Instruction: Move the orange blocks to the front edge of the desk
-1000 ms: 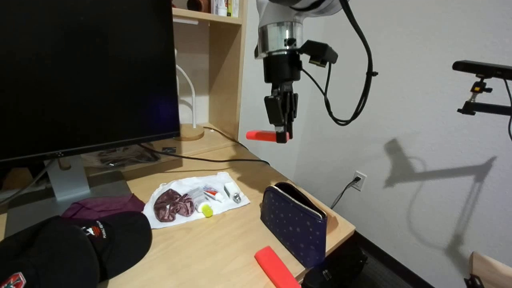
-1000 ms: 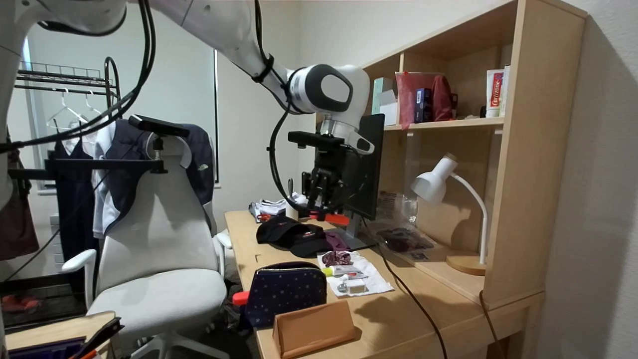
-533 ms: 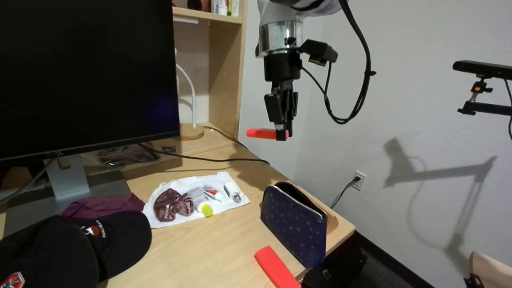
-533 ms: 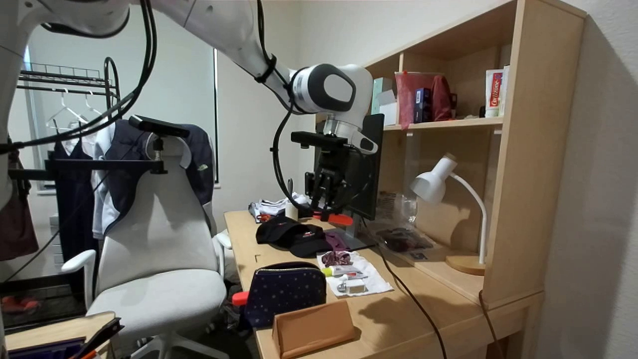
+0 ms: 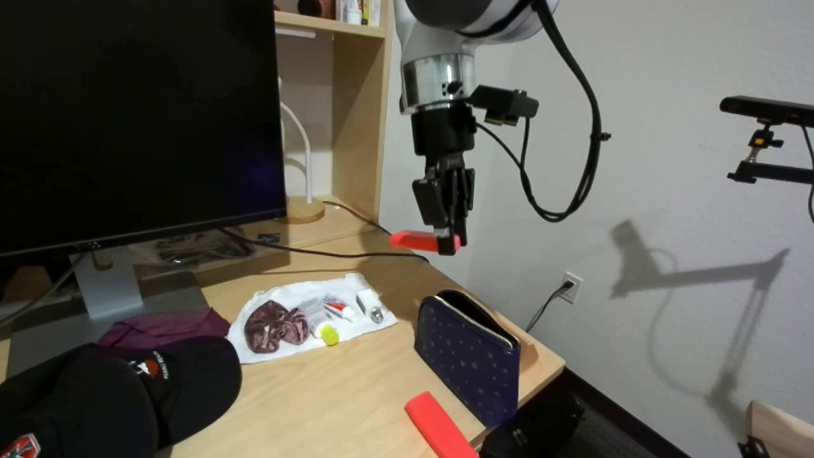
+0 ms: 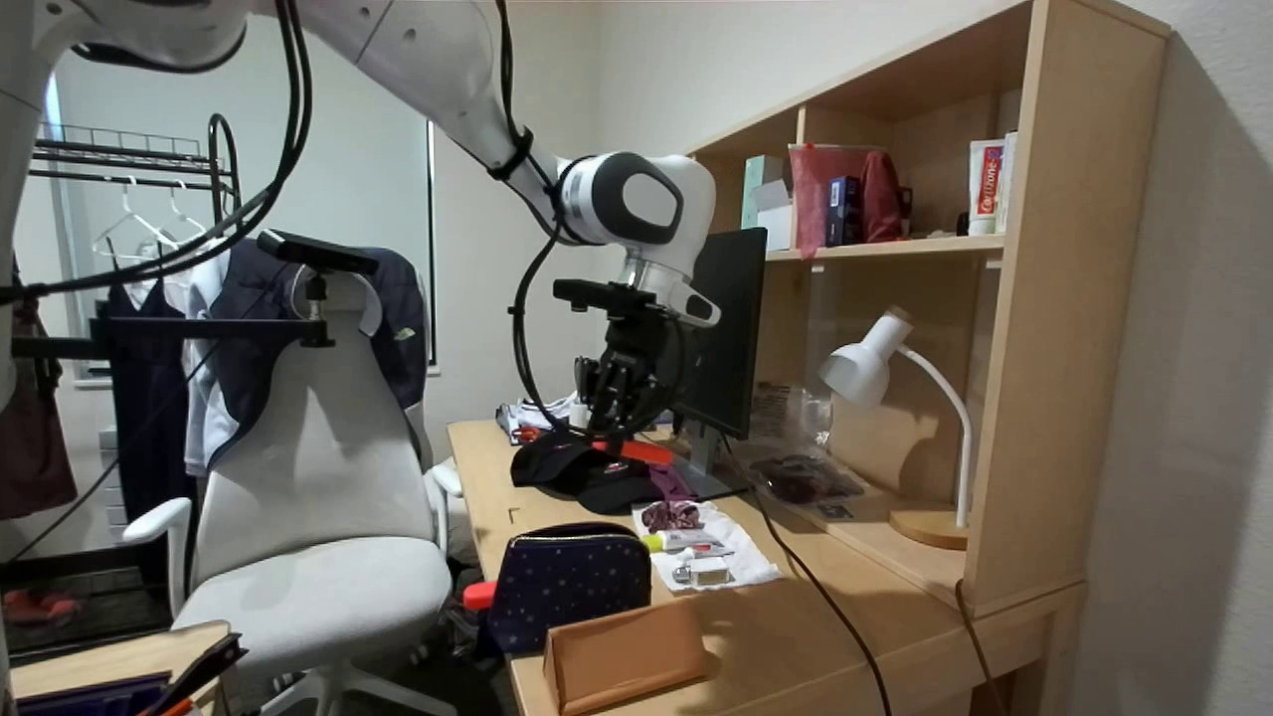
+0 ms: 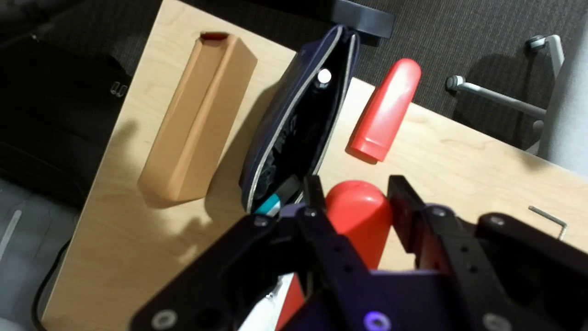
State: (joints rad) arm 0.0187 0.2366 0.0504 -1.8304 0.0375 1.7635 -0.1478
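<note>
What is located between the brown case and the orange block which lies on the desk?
The pouch stands between the case and this block, as the wrist view shows.

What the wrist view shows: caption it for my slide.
Gripper holding orange block above the desk; second block overhangs the edge beside an open pouch.

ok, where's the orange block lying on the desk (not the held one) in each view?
In an exterior view: block at the bottom edge, just right of centre, cut off by the frame.
In an exterior view: block below and left of centre; only one end shows past the pouch.
Wrist view: block above and right of centre, fully in frame.
Shared landmark: the pouch, next to it in all three.
</note>
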